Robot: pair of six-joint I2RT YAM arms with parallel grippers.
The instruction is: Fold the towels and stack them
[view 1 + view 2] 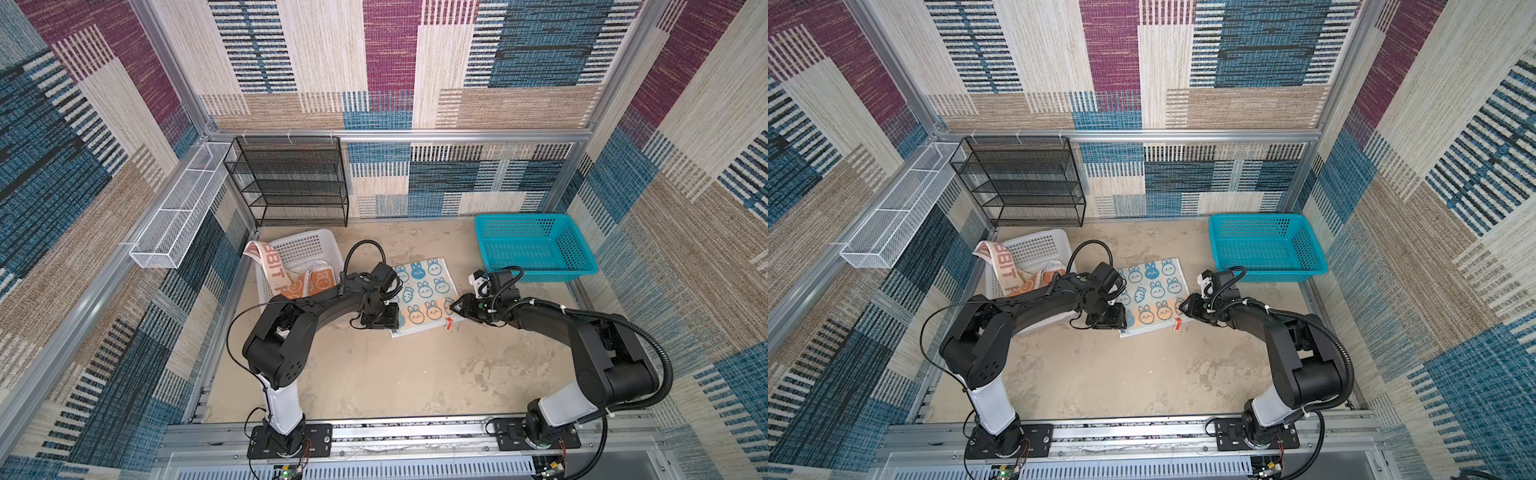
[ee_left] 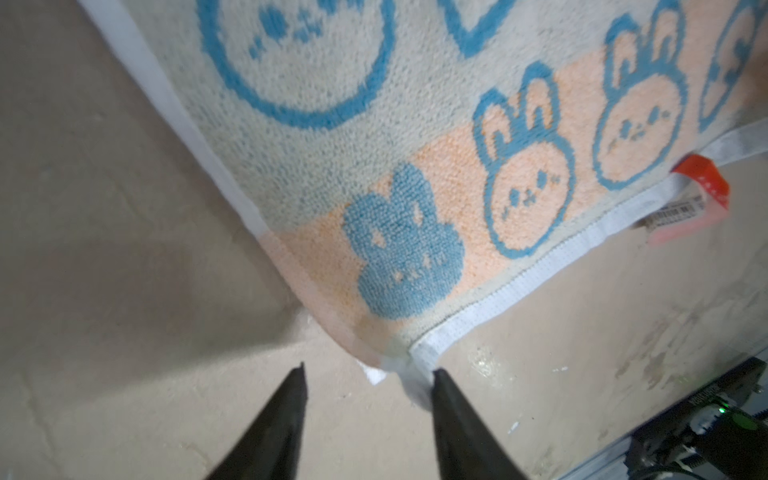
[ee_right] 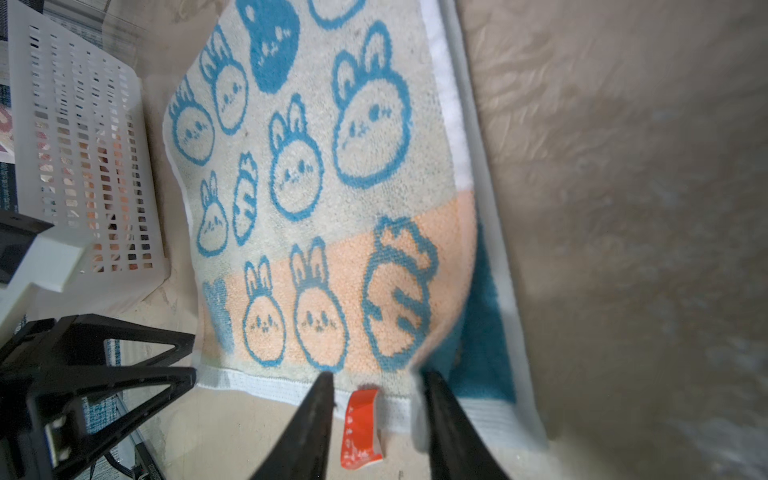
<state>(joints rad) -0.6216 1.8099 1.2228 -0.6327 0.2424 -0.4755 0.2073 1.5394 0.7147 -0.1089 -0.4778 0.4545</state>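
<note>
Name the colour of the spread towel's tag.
Red; the tag shows best in the right wrist view.

This is a small robot test booth, the kind you find in a lab. Metal bars [image 1: 399,135] hold up walls covered in carpet cloth [image 1: 374,62] with blue, purple and tan patches, and the left arm [image 1: 316,307] and right arm [image 1: 582,332] are bolted to a metal rail [image 1: 415,432] far behind their jaws. Well ahead of the jaws stand a black wire shelf [image 1: 291,183] and a blue basket [image 1: 519,216]. A white basket [image 1: 299,249] sits near the left arm's jaws, off to the side, and a bare tan floor [image 1: 374,374] lies under them.
</note>
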